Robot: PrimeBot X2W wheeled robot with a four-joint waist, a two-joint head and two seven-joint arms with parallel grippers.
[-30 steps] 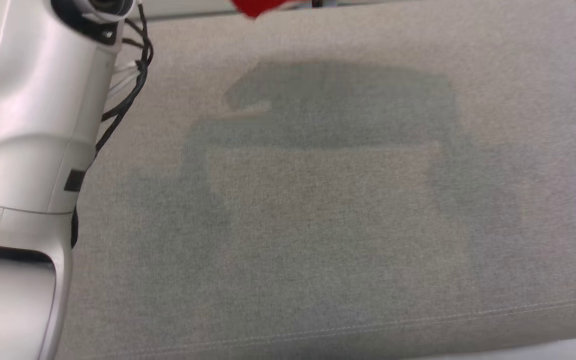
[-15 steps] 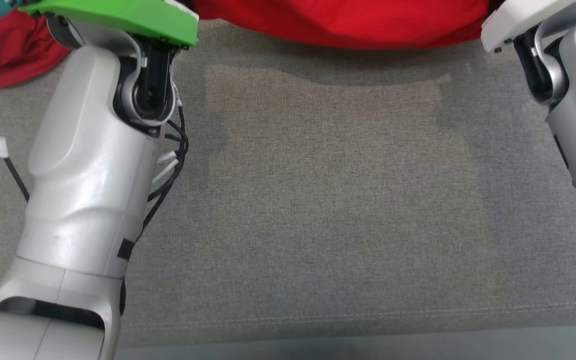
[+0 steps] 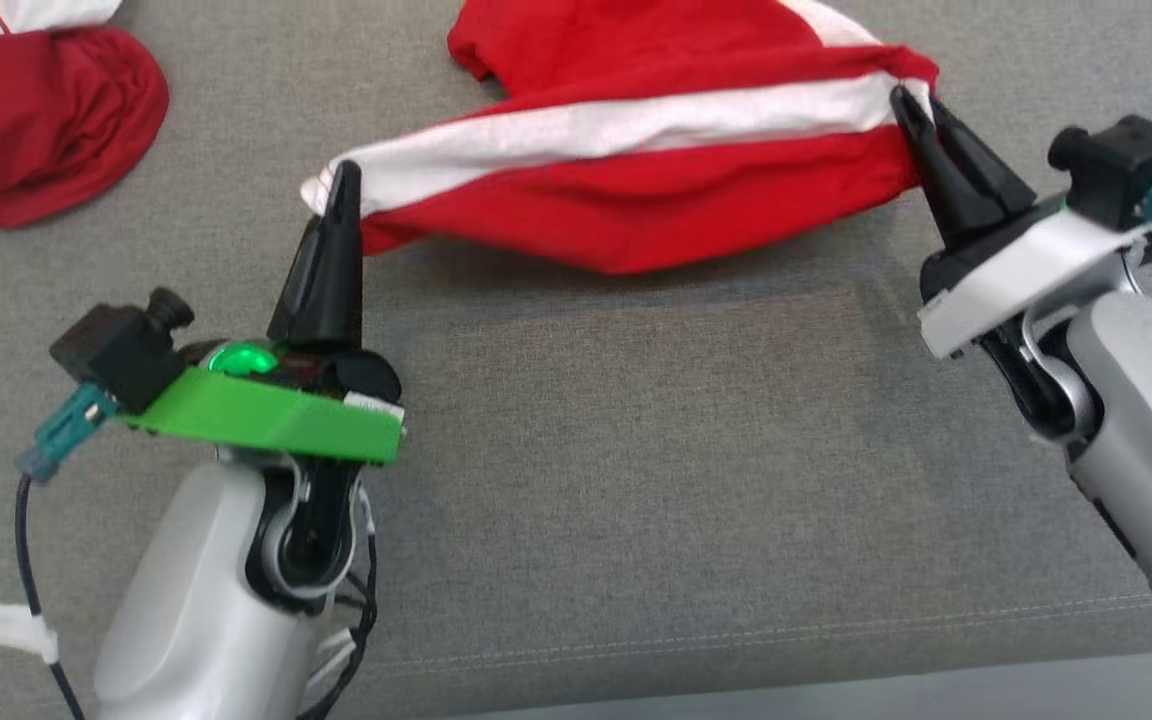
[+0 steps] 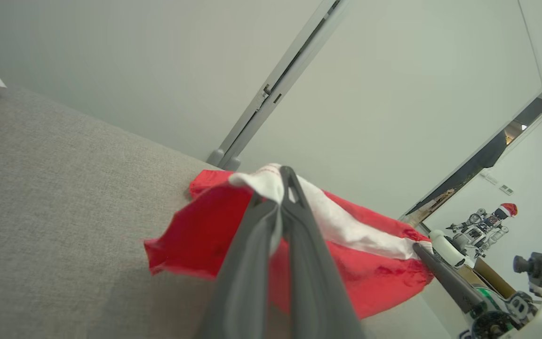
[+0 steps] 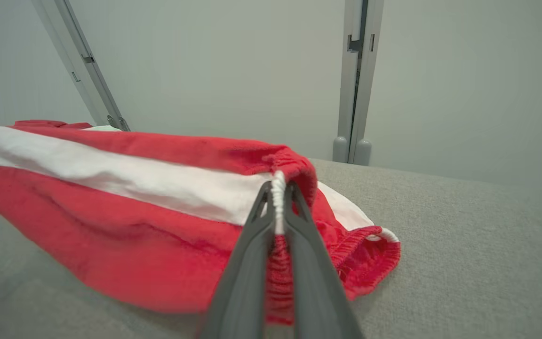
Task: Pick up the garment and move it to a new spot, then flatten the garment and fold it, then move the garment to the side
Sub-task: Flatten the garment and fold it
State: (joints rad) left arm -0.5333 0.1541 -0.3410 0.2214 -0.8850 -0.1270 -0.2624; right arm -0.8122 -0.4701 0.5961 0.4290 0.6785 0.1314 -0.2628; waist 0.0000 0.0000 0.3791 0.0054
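I work over a grey surface (image 3: 636,480), woven and a little grippy by the look of it. The garment (image 3: 656,200) hangs across its far half, strung between my two claws. I judge it light, soft and floppy: thin red cloth with no stiffness. It sags in the middle into a belly that comes down to the surface or just above it; I cannot tell which. It should not slip or tear under a gentle pull, but it would bunch and drag on the weave if I slid it, so I would carry it lifted. Its long axis runs left to right along the white stripe (image 3: 636,125), with the right end a little farther from me than the left, and a loose flap trails off to the far side. Another red cloth (image 3: 36,110) lies well apart at the far left and is no concern of mine. The best holds are the two ends of that stripe, and there I have it. The left gripper (image 3: 343,185) is clamped tight on the white corner at the left end. The right gripper (image 3: 908,100) is clamped tight on the gathered edge (image 5: 290,160) at the right end. Both wrist views show cloth squeezed between the fingers.
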